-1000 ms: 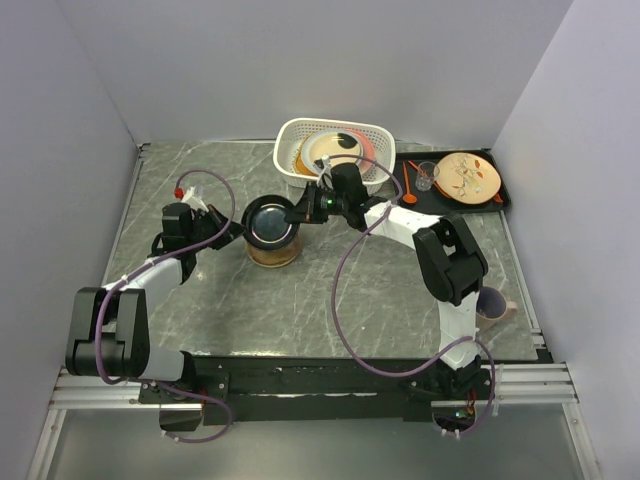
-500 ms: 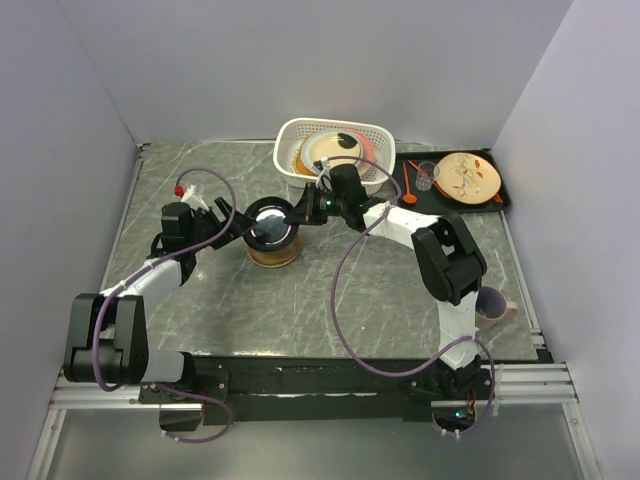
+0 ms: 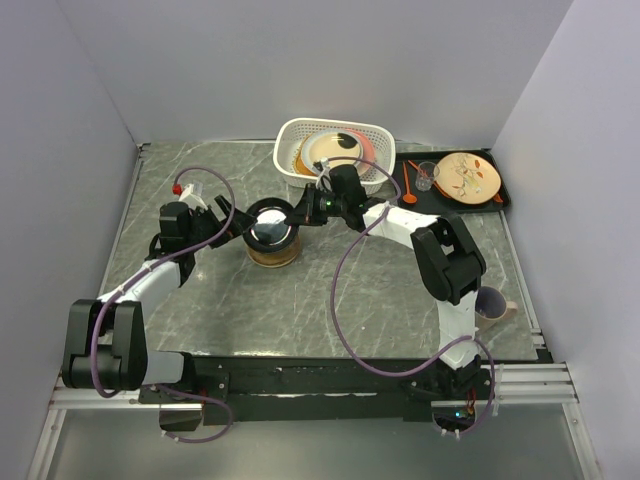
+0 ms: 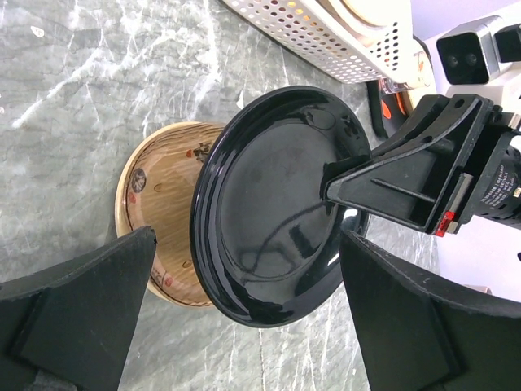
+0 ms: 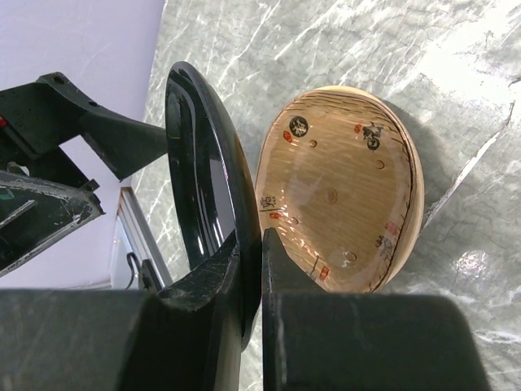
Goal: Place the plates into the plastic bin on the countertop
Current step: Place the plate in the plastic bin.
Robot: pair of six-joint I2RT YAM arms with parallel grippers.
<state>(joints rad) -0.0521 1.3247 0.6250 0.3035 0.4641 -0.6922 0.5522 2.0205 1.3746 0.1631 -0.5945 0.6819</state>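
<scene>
Black plate [image 3: 268, 230] hung on edge over tan plate [image 3: 272, 254], mid-countertop [image 3: 300, 310], near plastic bin [image 3: 290, 152]. Right gripper [image 5: 251, 269] clamped its rim; left gripper [image 4: 248, 318] gaped, apparently clear. Likely step: transfer to bin. Next: lift, swing back over bin wall.

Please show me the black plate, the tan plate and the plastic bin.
black plate [image 4: 269, 204]: left wrist view, centre of its glossy face.
tan plate [image 4: 159, 212]: left wrist view, its uncovered left part.
plastic bin [image 4: 317, 37]: left wrist view, its perforated wall.
</scene>
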